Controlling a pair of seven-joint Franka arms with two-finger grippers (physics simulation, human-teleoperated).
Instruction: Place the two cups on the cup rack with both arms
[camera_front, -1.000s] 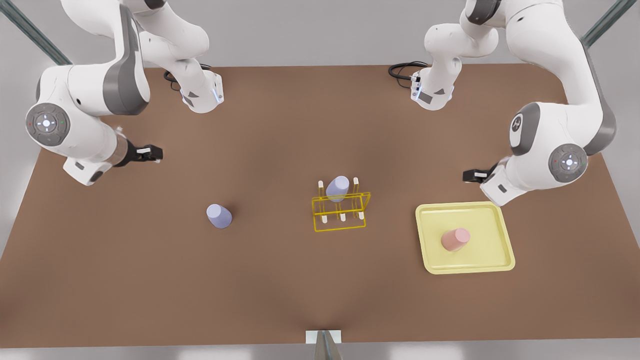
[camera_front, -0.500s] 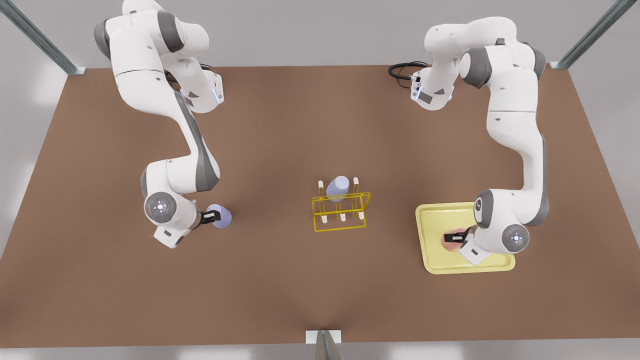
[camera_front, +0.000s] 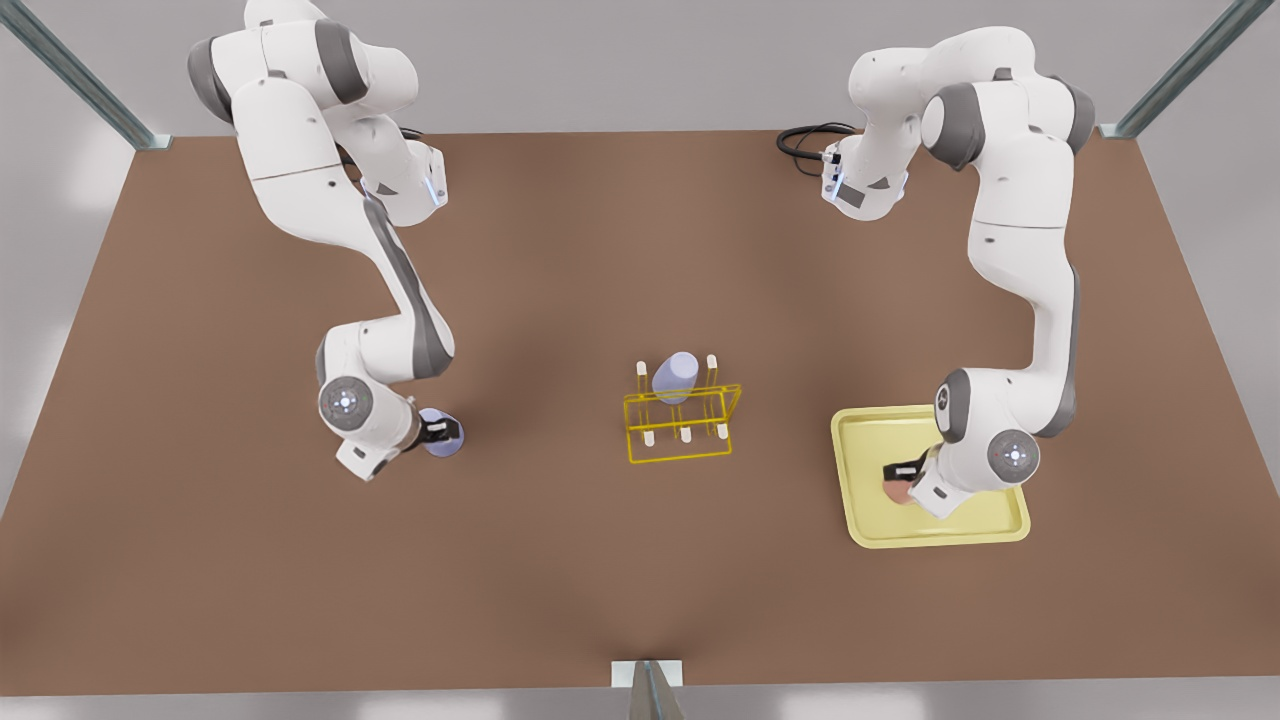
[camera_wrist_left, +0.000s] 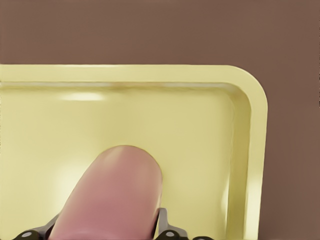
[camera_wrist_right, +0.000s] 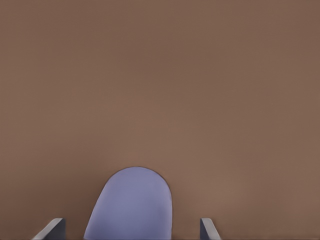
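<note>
Cups await pickup: the left gripper (camera_front: 903, 472) straddles the soft pink cup (camera_wrist_left: 111, 195) on the pale yellow tray (camera_front: 860, 425), fingers (camera_wrist_left: 165, 226) close against its sides, though whether they pinch it cannot be told. The right gripper (camera_front: 440, 431) frames the lavender cup (camera_wrist_right: 131, 205) on the brown counter (camera_front: 600, 250), fingers (camera_wrist_right: 52, 230) spread clear of it. Squeezing low and evenly should keep the smooth, tapered walls from slipping. Another lavender cup (camera_front: 675, 376) sits on the yellow wire cup rack (camera_front: 680, 425).
</note>
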